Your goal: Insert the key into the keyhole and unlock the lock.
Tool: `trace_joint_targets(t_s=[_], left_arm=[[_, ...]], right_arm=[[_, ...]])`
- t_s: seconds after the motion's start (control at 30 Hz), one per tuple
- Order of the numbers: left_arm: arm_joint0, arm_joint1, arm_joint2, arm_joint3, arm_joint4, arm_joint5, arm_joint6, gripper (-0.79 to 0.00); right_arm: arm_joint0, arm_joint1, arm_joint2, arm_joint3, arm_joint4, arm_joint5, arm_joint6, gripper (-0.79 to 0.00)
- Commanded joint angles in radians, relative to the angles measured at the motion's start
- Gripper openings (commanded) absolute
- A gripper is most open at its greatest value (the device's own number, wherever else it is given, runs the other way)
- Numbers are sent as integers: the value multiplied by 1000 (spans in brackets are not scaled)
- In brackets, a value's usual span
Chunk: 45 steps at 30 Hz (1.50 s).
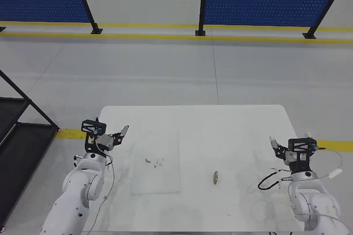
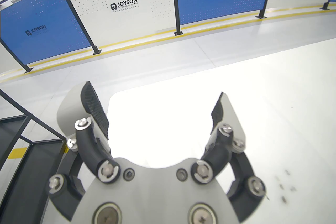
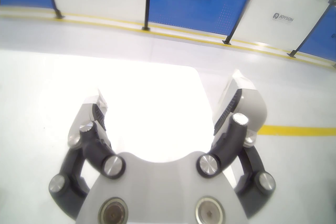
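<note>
In the top view a small key bunch (image 1: pixel 155 161) lies on the white table (image 1: pixel 223 126), left of centre. A small brass-coloured lock (image 1: pixel 215 177) lies to its right, nearer the front edge. My left gripper (image 1: pixel 109 134) hovers over the table's left edge, open and holding nothing, a short way left of the keys. In the left wrist view its open fingers (image 2: pixel 95 109) frame bare table, and small dark bits (image 2: pixel 284 187) lie off to one side. My right gripper (image 1: pixel 291 142) is at the table's right edge, open and holding nothing; its pads (image 3: pixel 227 110) stand wide apart.
A faint rectangular mat (image 1: pixel 165 182) lies under the keys. A black cable (image 1: pixel 270 179) loops on the table by the right arm. A black metal rack (image 1: pixel 12 135) stands on the floor left of the table. Blue and white fence panels (image 1: pixel 259 12) stand far behind.
</note>
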Motion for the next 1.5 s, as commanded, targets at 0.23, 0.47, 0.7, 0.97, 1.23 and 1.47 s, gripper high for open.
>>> trace_joint_targets(t_s=[0.23,0.47,0.7,0.97,1.23,1.47], left_arm=[[-22,-4,12,-42,-56,-8,-109,0],[-62,-10,37,-158,-152,35,-382,0],[-110,-14,75,-253,-201,111,-724,0],[-159,-18,124,-256,-287,169,-977,0],[-225,-28,201,-191,-309,305,-1126,0],[-265,-31,220,-168,-375,366,-1267,0]], right_arm=[[0,0,0,0,0,0,0,0],[0,0,0,0,0,0,0,0],[0,0,0,0,0,0,0,0],[0,0,0,0,0,0,0,0],[0,0,0,0,0,0,0,0],[0,0,0,0,0,0,0,0]])
